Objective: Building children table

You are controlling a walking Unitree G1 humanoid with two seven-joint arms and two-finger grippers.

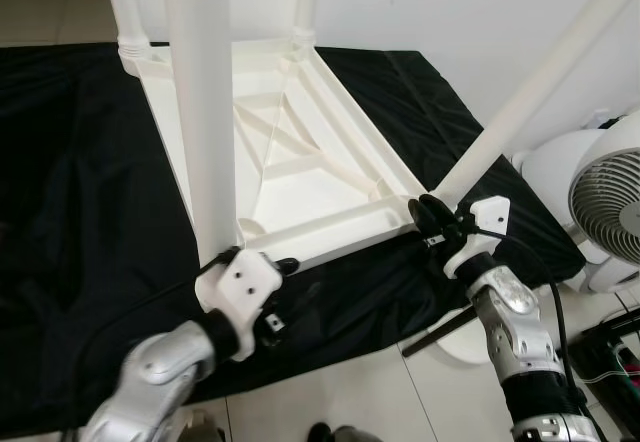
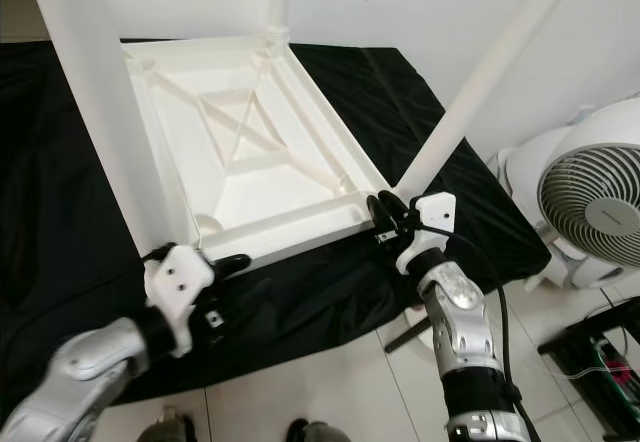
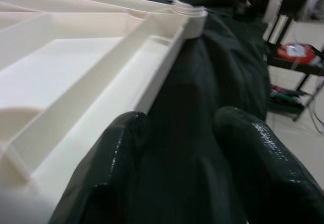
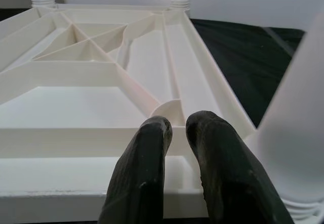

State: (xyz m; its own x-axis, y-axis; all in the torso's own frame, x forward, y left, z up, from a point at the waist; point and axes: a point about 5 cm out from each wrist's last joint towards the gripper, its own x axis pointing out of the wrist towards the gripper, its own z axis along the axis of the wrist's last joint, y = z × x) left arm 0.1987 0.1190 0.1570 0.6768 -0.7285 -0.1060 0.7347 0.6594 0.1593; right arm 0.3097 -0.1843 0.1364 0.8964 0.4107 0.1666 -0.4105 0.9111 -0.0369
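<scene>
A raised work surface carries a black cloth sheet (image 1: pixel 70 212), and on that sheet a white moulded plastic children's table (image 1: pixel 300 177) lies upside down with its ribbed underside facing up. At the table's near edge the left gripper (image 1: pixel 275 267) sits low beside the near left corner; in the left wrist view its two black fingers (image 3: pixel 109 178) are spread apart with only dark cloth between them, one finger just beside the table's rim, gripping nothing. At the near right corner the right gripper (image 1: pixel 428 220) rests against the rim; in the right wrist view its fingers (image 4: pixel 144 178) lie nearly together, a thin gap between them and nothing visibly held. A white round plastic leg (image 1: pixel 205 112) stands upright from the near left corner, and another white leg (image 1: pixel 545 77) leans outward from the near right corner, just beside the right gripper. Two more legs rise at the far corners. A white round electric fan (image 1: pixel 600 202) stands on the pale floor tiles off the cloth's right edge.
</scene>
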